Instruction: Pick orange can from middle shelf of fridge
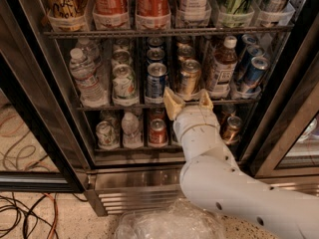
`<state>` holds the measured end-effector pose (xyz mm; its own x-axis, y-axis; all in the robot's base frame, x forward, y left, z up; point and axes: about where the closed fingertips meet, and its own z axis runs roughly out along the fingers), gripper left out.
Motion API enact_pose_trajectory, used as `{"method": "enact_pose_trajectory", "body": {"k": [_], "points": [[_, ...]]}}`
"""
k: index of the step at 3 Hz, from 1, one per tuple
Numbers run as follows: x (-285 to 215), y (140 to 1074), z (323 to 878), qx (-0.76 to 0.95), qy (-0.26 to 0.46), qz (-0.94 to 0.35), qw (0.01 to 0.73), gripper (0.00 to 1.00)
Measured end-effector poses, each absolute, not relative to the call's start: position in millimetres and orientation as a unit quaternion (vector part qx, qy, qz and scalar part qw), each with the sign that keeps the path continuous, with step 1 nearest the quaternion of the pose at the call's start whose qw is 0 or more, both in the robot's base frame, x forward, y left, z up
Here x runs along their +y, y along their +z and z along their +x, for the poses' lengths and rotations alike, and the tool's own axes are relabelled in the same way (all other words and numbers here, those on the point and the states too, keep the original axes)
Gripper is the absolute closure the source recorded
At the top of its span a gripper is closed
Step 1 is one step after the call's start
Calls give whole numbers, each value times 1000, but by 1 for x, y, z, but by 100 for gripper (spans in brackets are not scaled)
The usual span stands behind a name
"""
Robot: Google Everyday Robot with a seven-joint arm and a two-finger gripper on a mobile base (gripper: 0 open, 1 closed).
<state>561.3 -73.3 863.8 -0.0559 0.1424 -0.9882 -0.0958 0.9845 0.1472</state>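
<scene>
The orange can (188,76) stands upright at the front of the middle shelf (124,105) of the open fridge (45,133), between a blue-and-silver can (156,81) and a short bottle with a white cap (222,66). My gripper (188,102) is open, on a white arm that reaches up from the lower right. Its tan fingertips (172,103) sit just below and in front of the orange can, one on each side of its base, not closed on it.
Water bottles (84,78) and a green-white can (124,83) stand left on the same shelf, blue cans (253,71) at the right. Tall red cola cans and other cans stand in the rack above. A red can (158,132) and a copper can (232,128) sit below. Cables (25,213) lie on the floor.
</scene>
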Motion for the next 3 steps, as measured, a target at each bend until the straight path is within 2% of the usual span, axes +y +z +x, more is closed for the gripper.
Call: {"method": "enact_pose_trajectory", "body": {"k": [1,3], "points": [[-79,860,565,720,75,24,690,37],[-74,852,583,717,65,12,694,40]]}}
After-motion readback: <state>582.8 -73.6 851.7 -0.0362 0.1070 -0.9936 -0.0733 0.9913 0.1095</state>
